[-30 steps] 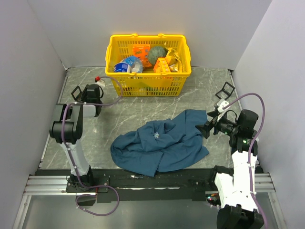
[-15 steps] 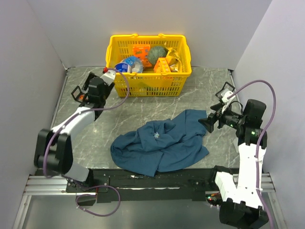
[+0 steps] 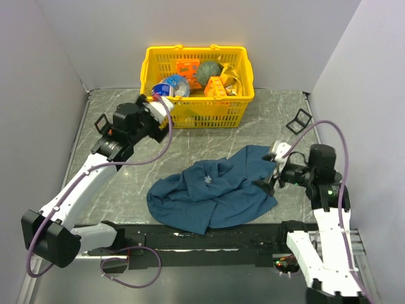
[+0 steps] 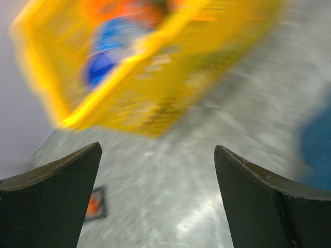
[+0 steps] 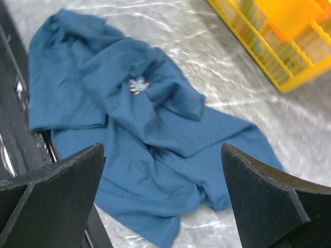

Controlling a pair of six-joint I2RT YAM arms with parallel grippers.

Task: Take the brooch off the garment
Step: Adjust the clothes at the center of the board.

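Note:
The garment (image 3: 212, 196) is a crumpled blue cloth lying on the marble table, also filling the right wrist view (image 5: 155, 144). The only trinket I see on it is a tiny pale silvery brooch (image 3: 207, 180) pinned near its middle (image 5: 138, 84). My right gripper (image 3: 267, 170) hangs open over the garment's right edge, nothing between its fingers (image 5: 162, 145). My left gripper (image 3: 158, 109) is open and empty by the basket's front left corner, far from the cloth; its wrist view (image 4: 157, 147) is blurred.
A yellow basket (image 3: 196, 117) full of groceries stands at the back centre, also seen blurred from the left wrist (image 4: 155, 98). Black open boxes lie at the left (image 3: 101, 121) and right (image 3: 302, 120). A black rail (image 3: 209, 237) runs along the front edge.
My left arm has unfolded from beside the left wall and swung right toward the basket, its jaws spreading. My right gripper has shifted slightly left, over the garment's edge.

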